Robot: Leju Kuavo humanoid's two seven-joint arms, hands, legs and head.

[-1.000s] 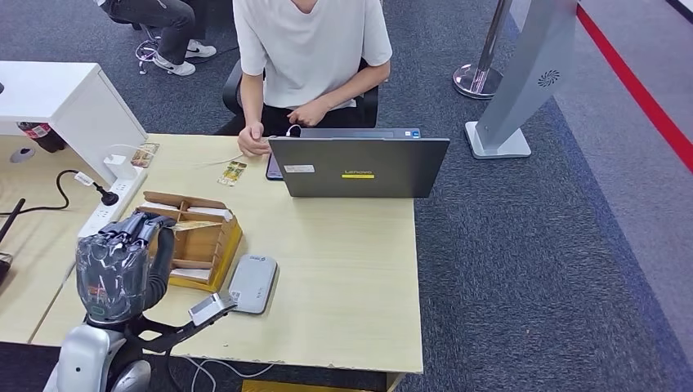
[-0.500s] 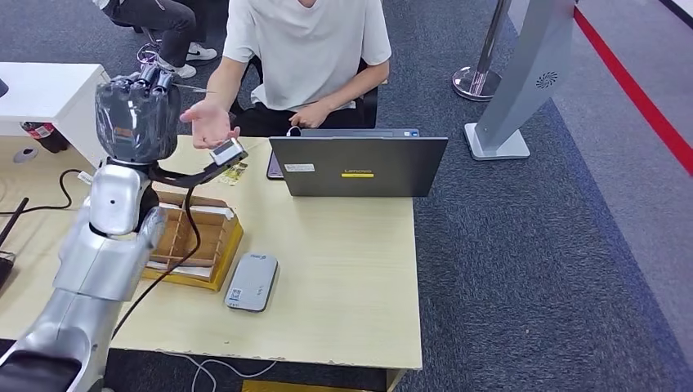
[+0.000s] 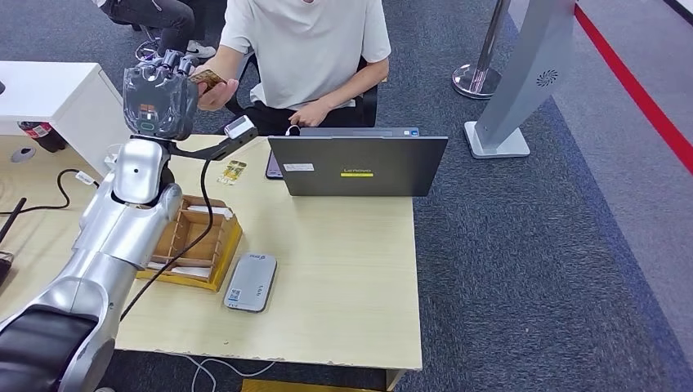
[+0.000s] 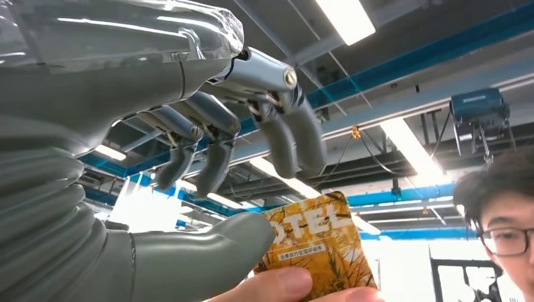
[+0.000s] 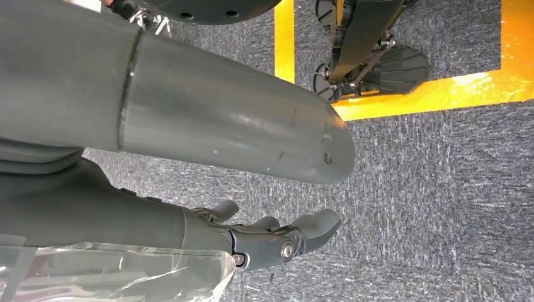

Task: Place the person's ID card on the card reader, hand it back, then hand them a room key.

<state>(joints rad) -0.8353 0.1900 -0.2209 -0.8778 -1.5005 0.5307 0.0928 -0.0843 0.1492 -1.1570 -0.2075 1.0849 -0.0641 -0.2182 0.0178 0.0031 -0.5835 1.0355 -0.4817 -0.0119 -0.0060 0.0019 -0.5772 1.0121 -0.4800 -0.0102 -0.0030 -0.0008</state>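
**Q:** ok so what's the left hand doing, is it actually gripping the room key?

**A:** It's raised up in front of the seated person. In the wrist view the card sits against the thick thumb, the darker fingers are curled above it with a gap, not pressing on it. The person's fingers pinch the card's lower edge. Whether the robot's hand is gripping or just touching it, can't tell.

**Q:** and the right hand?

**A:** The right hand hangs over the grey carpet, fingers loosely curled, holding nothing.

**Q:** room to move?

**A:** The table has open wood in the middle and toward its right edge. The card reader lies flat just beside the wooden organizer box, near the front-left. The laptop stands along the far edge.

**Q:** any readable text?

**A:** Card shows "OTEL" in big letters, yellow wheat picture, small print too tiny. Laptop lid reads "Lenovo".
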